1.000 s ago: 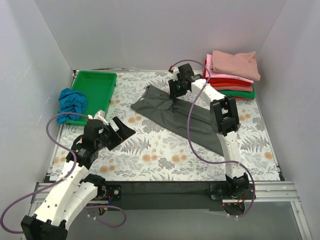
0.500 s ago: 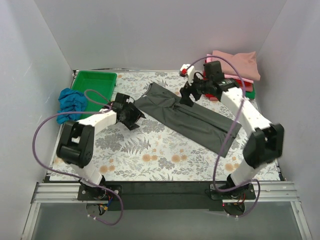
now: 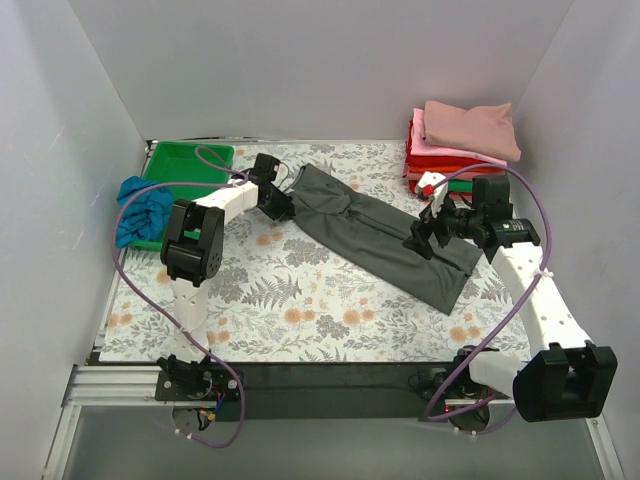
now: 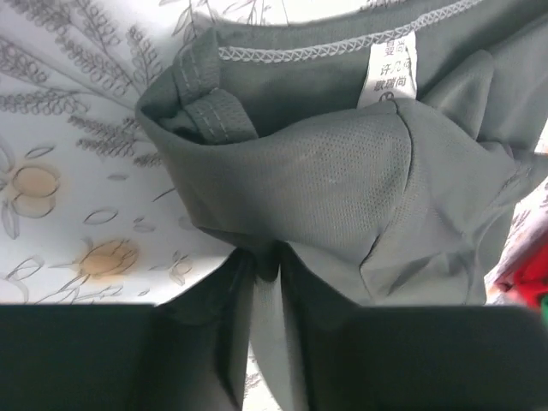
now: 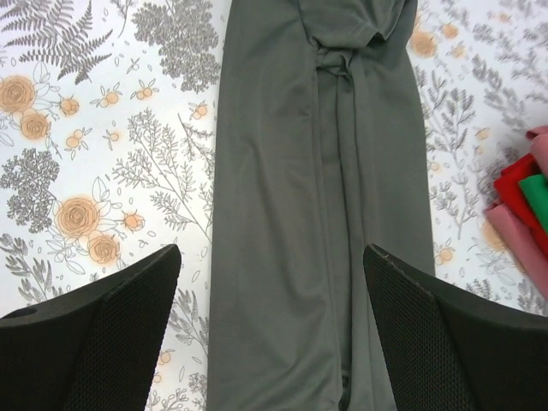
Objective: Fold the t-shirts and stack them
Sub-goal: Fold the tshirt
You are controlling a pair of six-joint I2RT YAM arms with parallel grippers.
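Observation:
A dark charcoal grey t-shirt (image 3: 370,235), folded into a long strip, lies diagonally across the flowered table. My left gripper (image 3: 285,203) is at its far left end. The left wrist view shows that gripper (image 4: 265,282) shut on a pinched fold of the grey cloth (image 4: 342,171), just below the collar label (image 4: 387,73). My right gripper (image 3: 425,238) hovers over the strip's near right part. Its jaws (image 5: 272,295) stand open, one on each side of the grey strip (image 5: 308,214), with nothing held. Folded rose, pink, red and green t-shirts (image 3: 465,145) are stacked at the back right.
A green plastic tray (image 3: 190,165) stands at the back left, with a crumpled bright blue t-shirt (image 3: 143,208) on its left rim. The edge of the folded stack (image 5: 527,205) shows at the right of the right wrist view. White walls close in three sides.
My left arm reached from the near left to the shirt's far left end and closed on the cloth. My right arm swung from the far end to the near right part and opened.

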